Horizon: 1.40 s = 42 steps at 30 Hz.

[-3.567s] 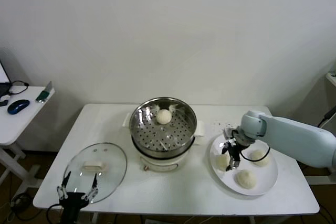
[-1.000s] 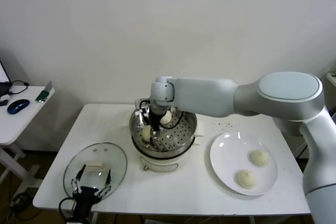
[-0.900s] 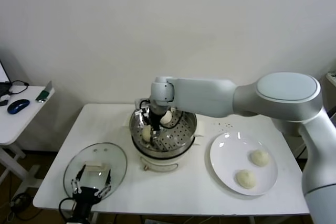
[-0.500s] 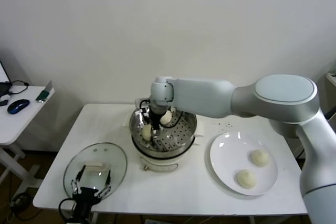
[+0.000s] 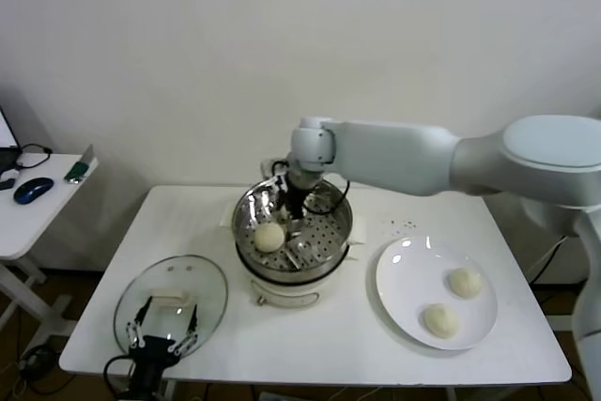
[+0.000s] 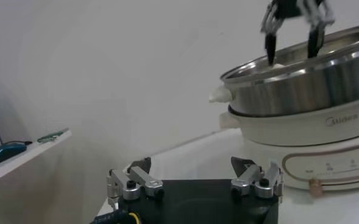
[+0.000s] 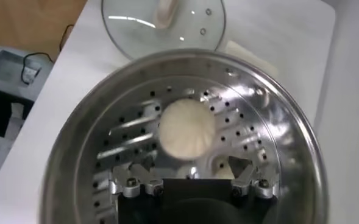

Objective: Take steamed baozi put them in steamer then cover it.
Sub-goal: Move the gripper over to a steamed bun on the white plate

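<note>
Head view: left gripper open over the round clear glass lid on the white bench; right gripper open above the shiny steel steamer basket, two cream-white buns inside; two buns wait on a white plate.

A plain white wall backs a white table, beside a smaller side desk.

Steamer mouth is partly blocked by the right gripper and its arm hanging above the basket; a bun sits at the basket's left. Bare table is left between steamer and plate. Lid occupies the front-left corner.
</note>
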{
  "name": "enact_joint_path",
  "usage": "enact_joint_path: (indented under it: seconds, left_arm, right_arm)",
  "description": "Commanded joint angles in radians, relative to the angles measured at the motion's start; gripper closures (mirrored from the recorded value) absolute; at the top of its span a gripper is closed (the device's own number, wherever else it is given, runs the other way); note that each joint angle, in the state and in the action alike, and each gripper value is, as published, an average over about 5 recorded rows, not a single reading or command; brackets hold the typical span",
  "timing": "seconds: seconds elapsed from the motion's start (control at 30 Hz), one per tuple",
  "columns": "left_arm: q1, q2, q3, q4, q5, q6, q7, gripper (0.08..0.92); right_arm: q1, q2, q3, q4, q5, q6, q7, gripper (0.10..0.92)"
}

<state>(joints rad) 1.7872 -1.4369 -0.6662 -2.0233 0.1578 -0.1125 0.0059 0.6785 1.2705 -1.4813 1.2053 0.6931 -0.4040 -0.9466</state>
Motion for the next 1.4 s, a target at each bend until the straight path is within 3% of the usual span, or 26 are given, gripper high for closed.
enact_joint_path:
  seconds: [0.03, 0.33, 0.6, 0.97, 1.4]
  left_arm:
    - [-0.015, -0.01, -0.006, -0.003, -0.002, 0.019, 0.006, 0.177]
    - [-0.028, -0.022, -0.016, -0.011, -0.01, 0.039, 0.01, 0.177]
    - [0.008, -0.038, -0.03, -0.023, -0.019, 0.032, 0.005, 0.177]
    - [0.012, -0.048, -0.033, -0.028, -0.009, 0.038, 0.0, 0.177]
    - [0.013, -0.046, -0.036, -0.01, 0.0, 0.037, 0.0, 0.177]
  right_arm:
    - [0.153, -0.309, -0.019, 0.18, 0.021, 0.073, -0.107, 0.203]
    - [0.036, -0.616, 0.014, 0.369, -0.138, 0.06, -0.073, 0.203]
    - [-0.277, -0.798, 0.178, 0.397, -0.374, 0.068, -0.096, 0.203]
    - [-0.591, -0.87, 0.374, 0.326, -0.583, 0.108, -0.139, 0.203]
    - [-0.67, -0.834, 0.416, 0.294, -0.608, 0.112, -0.13, 0.203]
